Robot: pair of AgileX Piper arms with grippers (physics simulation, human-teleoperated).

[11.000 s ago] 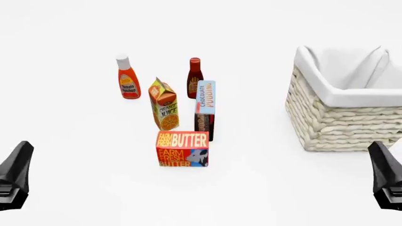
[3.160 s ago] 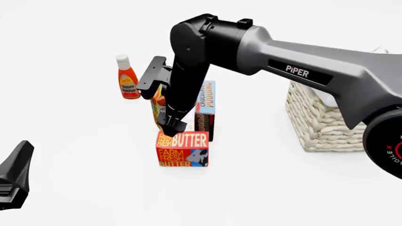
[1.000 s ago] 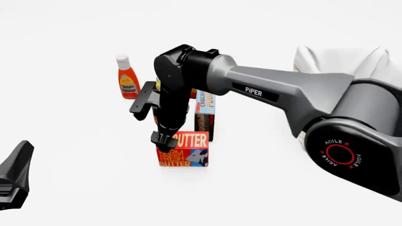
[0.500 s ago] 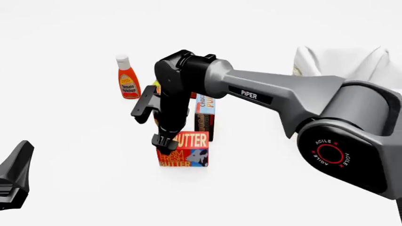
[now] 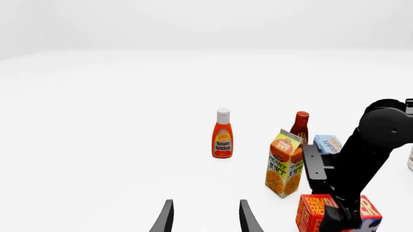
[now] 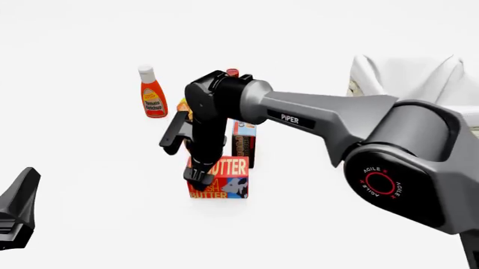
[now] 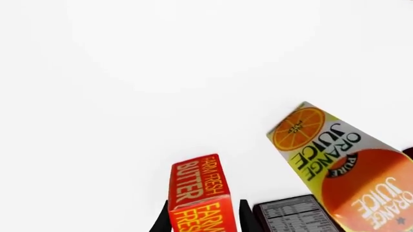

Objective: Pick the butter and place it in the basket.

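My right pincer [image 7: 200, 220] straddles the squat red-orange butter carton [image 7: 197, 193], grip unconfirmed; lift and cream wicker basket [image 6: 408, 73] remain.

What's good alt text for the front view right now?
The right arm reaches down from the right, its gripper over the left end of the butter. Behind stand a pudding box, a ketchup bottle and a mostly hidden juice carton. The basket sits far right behind the arm; the left gripper rests at lower left.
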